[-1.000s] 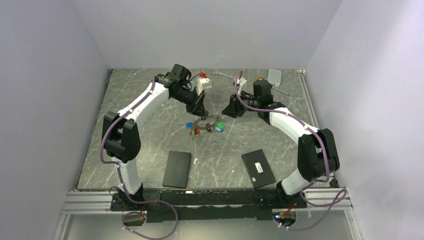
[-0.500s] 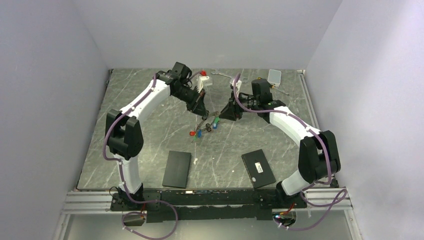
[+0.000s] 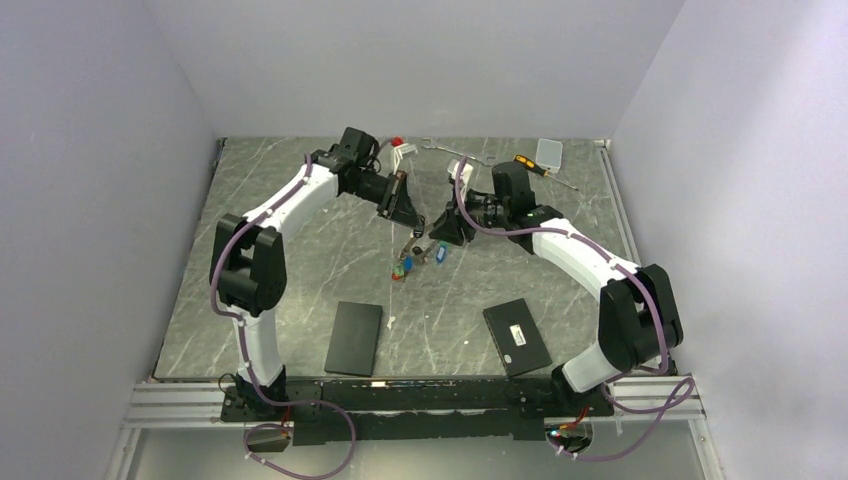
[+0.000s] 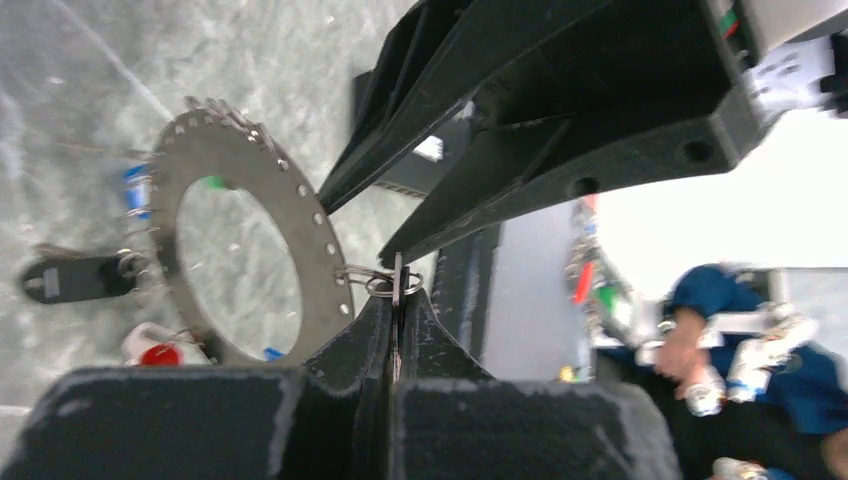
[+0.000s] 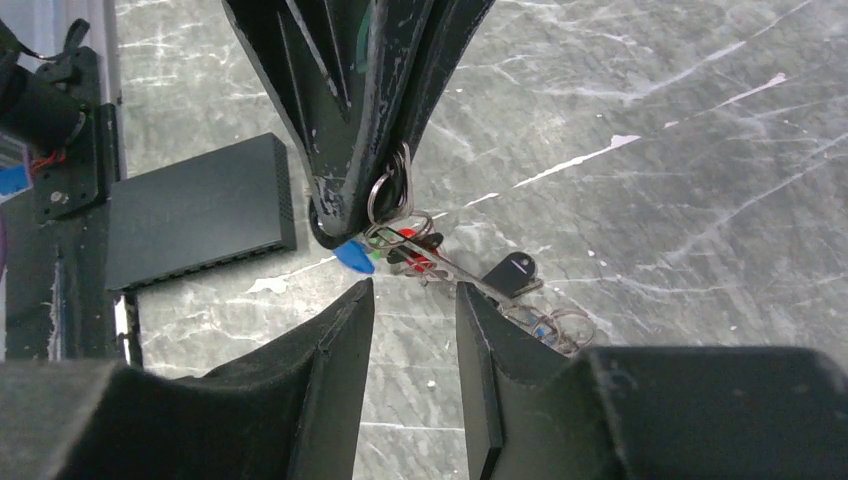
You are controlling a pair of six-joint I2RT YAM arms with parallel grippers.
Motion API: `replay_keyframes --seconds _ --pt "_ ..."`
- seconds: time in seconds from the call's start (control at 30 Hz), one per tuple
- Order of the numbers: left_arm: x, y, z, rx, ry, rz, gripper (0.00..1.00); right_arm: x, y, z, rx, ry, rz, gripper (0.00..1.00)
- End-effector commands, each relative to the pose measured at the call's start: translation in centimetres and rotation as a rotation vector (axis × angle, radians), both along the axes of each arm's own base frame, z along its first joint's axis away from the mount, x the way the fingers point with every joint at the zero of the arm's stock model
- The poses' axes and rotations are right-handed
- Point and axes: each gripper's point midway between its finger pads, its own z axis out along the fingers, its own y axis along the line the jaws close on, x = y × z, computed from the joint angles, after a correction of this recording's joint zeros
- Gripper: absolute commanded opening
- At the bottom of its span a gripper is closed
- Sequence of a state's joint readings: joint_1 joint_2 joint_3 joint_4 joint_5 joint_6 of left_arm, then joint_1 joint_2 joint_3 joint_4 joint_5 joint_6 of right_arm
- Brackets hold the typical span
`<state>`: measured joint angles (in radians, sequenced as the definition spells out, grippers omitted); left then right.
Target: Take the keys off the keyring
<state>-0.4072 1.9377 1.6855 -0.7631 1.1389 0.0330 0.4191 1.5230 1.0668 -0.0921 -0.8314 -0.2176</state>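
The keyring (image 4: 322,262) is a flat grey ring with holes along its edge, and it hangs above the table between my two grippers. My left gripper (image 4: 397,296) is shut on a thin key joined to the keyring by a small split ring (image 5: 393,187). Other keys (image 3: 406,265) dangle from the keyring with blue (image 5: 355,257), red and black (image 5: 512,270) tags. My right gripper (image 5: 414,297) stands open just beside and below the left fingertips, nothing between its fingers. In the top view the left gripper (image 3: 407,212) and the right gripper (image 3: 436,229) nearly meet over the table's middle.
Two flat black boxes (image 3: 355,337) (image 3: 517,336) lie near the front. At the back are a silver wrench (image 3: 450,150), a yellow-and-black screwdriver (image 3: 528,165) and a small pale box (image 3: 548,151). Walls close in on three sides.
The left gripper lifted the keyring a little higher and turned it. The right gripper moved left towards it and opened slightly wider.
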Motion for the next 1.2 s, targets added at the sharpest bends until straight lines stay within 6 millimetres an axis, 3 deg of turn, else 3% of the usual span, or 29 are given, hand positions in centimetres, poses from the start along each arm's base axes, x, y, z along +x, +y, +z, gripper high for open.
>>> replay_keyframes --seconds 0.0,0.23,0.6,0.7,1.17 --pt "-0.3 0.0 2.6 -0.176 0.231 -0.016 0.0 1.0 0.1 1.7 0.028 -0.147 -0.009 0.4" --pt "0.3 0.8 1.7 -0.17 0.513 0.12 0.0 1.2 -0.1 1.7 0.002 -0.196 0.001 0.41" --pt "1.5 2.0 1.8 -0.102 0.944 0.358 0.0 -0.2 0.5 2.0 0.045 -0.172 0.078 0.42" --pt "1.3 2.5 0.9 -0.075 1.047 0.445 0.0 -0.5 0.6 1.8 0.052 -0.158 0.087 0.42" --pt "1.9 2.3 2.0 -0.124 1.184 0.457 0.0 1.7 2.3 2.2 0.182 -0.143 0.029 0.42"
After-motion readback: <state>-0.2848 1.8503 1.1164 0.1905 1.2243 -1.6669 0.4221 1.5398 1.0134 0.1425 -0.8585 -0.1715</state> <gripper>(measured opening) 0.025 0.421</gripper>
